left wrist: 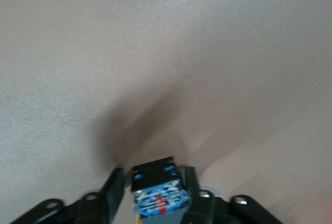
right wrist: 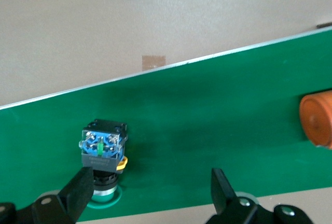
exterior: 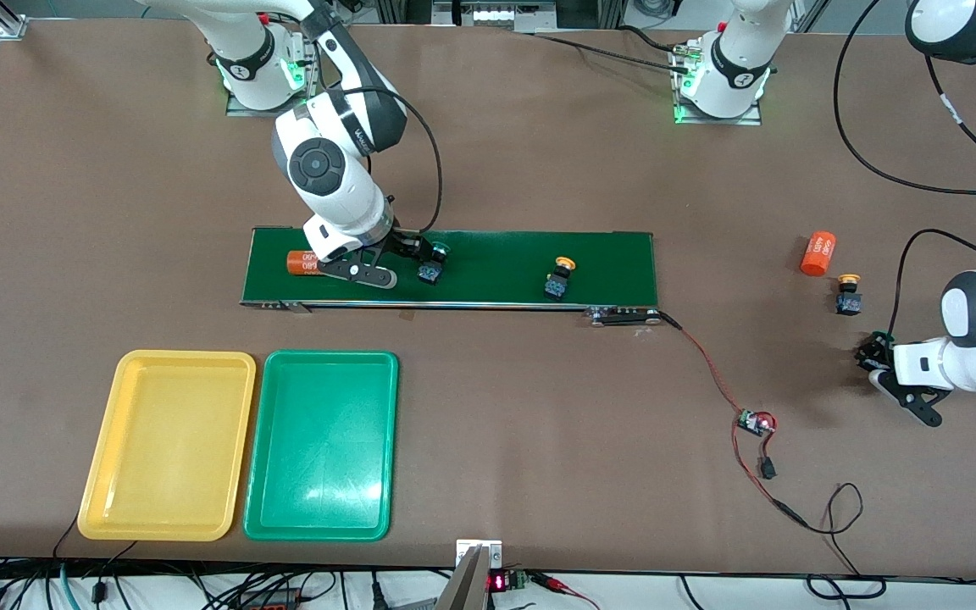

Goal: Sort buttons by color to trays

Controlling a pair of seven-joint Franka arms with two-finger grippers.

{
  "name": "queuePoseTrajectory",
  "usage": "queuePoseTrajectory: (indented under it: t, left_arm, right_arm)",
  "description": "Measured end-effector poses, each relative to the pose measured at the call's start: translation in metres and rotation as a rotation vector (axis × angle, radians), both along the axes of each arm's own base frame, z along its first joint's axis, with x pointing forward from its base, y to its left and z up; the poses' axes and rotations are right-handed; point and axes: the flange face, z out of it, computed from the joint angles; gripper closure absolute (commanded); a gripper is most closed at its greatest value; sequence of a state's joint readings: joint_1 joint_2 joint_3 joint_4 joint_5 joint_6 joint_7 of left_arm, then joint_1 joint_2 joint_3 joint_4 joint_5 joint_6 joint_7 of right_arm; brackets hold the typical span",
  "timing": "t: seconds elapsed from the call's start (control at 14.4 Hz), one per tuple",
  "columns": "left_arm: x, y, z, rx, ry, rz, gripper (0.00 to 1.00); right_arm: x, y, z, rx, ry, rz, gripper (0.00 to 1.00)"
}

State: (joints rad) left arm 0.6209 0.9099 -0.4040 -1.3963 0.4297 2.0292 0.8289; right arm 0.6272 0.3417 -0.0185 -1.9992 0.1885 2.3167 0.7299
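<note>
My left gripper (exterior: 871,356) is low over the bare table at the left arm's end, shut on a button (left wrist: 155,193) with a dark body and blue end; its cap is hidden. A yellow-capped button (exterior: 849,292) stands on the table close by. Over the belt, my right gripper (exterior: 407,258) is open. A green-capped button (exterior: 433,261) lies on the belt right beside one of its fingers (right wrist: 78,190). Another yellow-capped button (exterior: 560,277) stands mid-belt. The yellow tray (exterior: 166,445) and green tray (exterior: 318,445) lie side by side nearer the front camera, with nothing in them.
The long dark-green conveyor belt (exterior: 496,267) carries an orange cylinder (exterior: 303,263) next to the right gripper. A second orange cylinder (exterior: 818,252) lies on the table near the loose yellow button. A small circuit board (exterior: 755,421) with red wires trails from the belt's end.
</note>
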Motion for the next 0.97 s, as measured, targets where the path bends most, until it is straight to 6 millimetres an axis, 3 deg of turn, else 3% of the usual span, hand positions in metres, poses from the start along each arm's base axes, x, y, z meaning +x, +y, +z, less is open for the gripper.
queuePoseTrajectory:
  t: [0.21,0.35,0.83,0.97]
  left_arm:
    - [0.005,-0.006,0.006,-0.014,-0.013,-0.059,0.97]
    - [0.008,-0.023,0.017,-0.04,0.005,-0.069,0.98]
    - [0.014,-0.151,0.078,-0.106,0.152,0.165,1.0]
    - [0.014,-0.189,0.09,-0.096,0.169,0.261,1.0]
  right_arm:
    - [-0.005,0.005,-0.011,-0.011,0.017,-0.002,0.0]
    - [-0.007,0.008,-0.016,-0.015,0.023,0.001,0.0]
    - [0.0,0.013,-0.024,-0.017,0.025,0.001,0.0]
    - [0.003,0.015,-0.033,-0.023,0.032,0.002,0.09]
